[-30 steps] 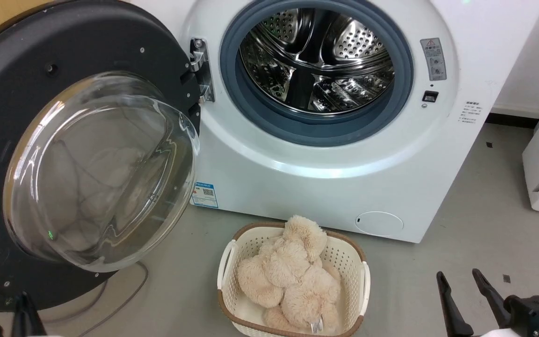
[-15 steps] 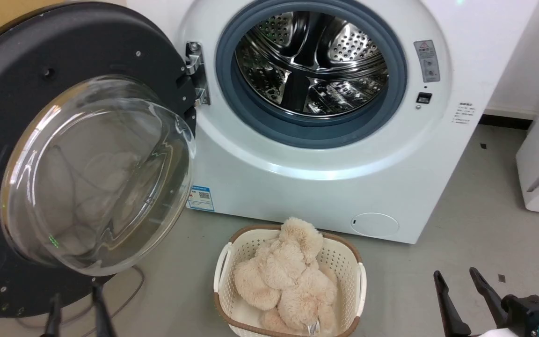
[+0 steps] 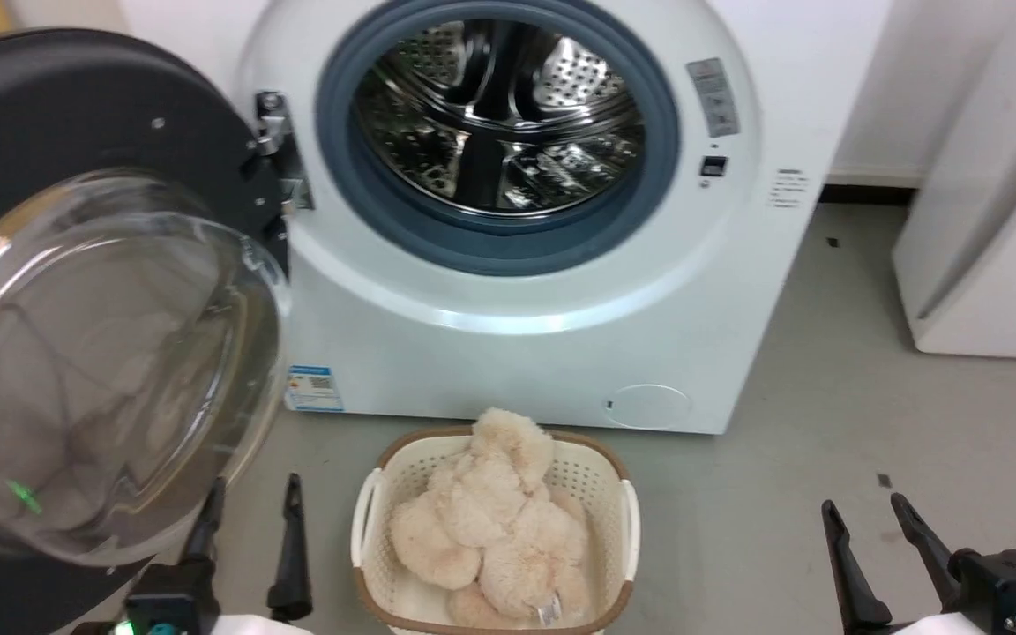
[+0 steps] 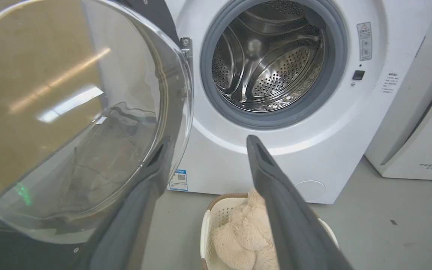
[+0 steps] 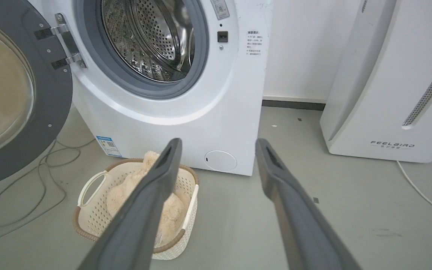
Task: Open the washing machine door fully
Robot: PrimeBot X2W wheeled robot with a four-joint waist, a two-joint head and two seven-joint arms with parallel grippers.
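Now the washing machine door (image 3: 102, 353) stands swung out to the left on its hinge (image 3: 274, 141), its matte inner face and bulging glass bowl turned toward the head camera. The washing machine (image 3: 517, 353) gapes, its steel drum (image 3: 499, 115) bare inside the grey gasket (image 3: 508, 251). The left gripper (image 3: 255, 485) sits low, just below the bowl's lower rim, fingers spread and holding nothing; whether it touches the glass cannot be told. The right gripper (image 3: 863, 504) hovers at the lower right — likewise spread and empty. Between them on the floor, a cream basket (image 3: 367, 520) holds a fluffy beige toy (image 3: 490, 520).
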